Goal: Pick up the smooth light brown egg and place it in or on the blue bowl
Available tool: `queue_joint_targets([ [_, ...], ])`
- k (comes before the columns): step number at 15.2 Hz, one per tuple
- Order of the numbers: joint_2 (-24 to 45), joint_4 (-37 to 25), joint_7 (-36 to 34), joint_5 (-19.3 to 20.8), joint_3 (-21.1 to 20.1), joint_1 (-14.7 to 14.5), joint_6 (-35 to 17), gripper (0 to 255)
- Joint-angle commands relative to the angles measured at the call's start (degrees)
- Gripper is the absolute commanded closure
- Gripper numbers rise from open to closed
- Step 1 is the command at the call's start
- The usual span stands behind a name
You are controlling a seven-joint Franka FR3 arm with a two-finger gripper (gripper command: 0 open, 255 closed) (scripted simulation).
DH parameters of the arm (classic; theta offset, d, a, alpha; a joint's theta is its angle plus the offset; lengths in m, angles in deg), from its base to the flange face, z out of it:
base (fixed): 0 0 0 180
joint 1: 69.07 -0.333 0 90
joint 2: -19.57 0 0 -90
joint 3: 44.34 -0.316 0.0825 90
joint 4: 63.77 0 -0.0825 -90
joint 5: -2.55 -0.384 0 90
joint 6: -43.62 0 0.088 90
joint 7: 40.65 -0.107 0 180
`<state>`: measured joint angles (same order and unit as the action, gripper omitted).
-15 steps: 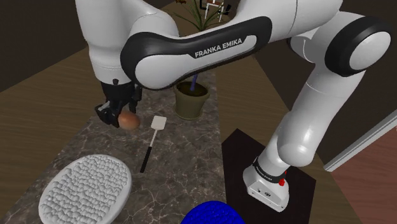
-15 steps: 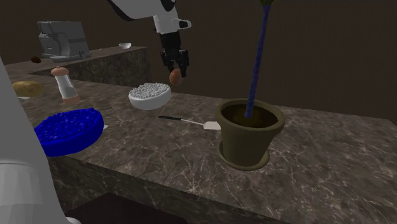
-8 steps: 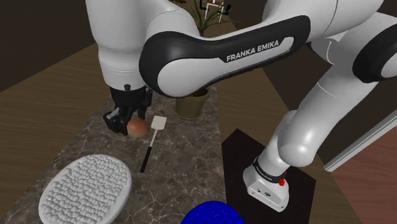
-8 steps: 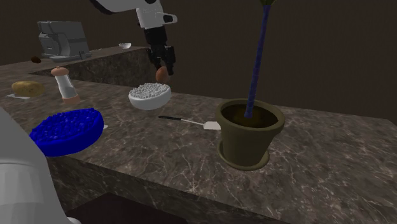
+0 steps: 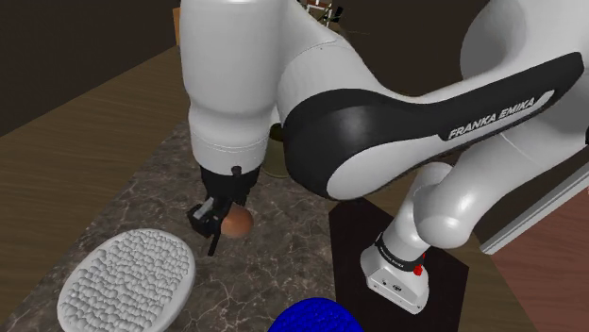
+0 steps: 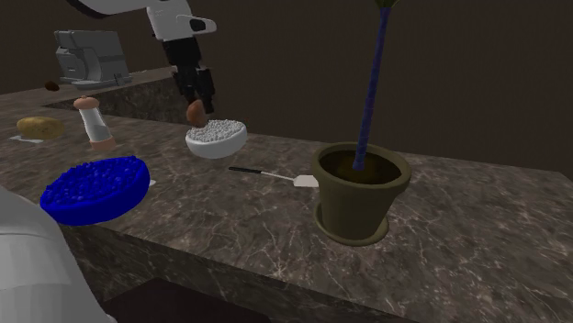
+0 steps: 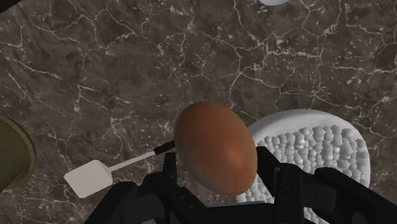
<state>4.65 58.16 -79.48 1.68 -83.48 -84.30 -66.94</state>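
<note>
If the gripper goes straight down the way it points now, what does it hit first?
Likely the dark marbled countertop between the white pebbled bowl and the black-handled white spatula; the held brown egg would touch first. Depth unclear.

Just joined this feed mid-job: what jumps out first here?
The smooth brown egg hangs clasped between the black fingers above the dark marble counter, close to a knobbly white bowl. Next, the bright blue bowl near the counter's front edge at the second exterior view's left, and the olive plant pot right of centre.
</note>
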Motion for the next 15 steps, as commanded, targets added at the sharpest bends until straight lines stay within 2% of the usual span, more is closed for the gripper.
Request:
queue_joint_targets([
  [1,-3.4,2.9,-0.9,-2.4,-0.5,-1.7,0.0,255],
  [8,-12.4,7.9,-5.4,-9.0,-2.8,-7.9,2.9,255],
  [15,-18.7,9.5,-11.9,-14.6,-6.5,-13.9,6.7,255],
])
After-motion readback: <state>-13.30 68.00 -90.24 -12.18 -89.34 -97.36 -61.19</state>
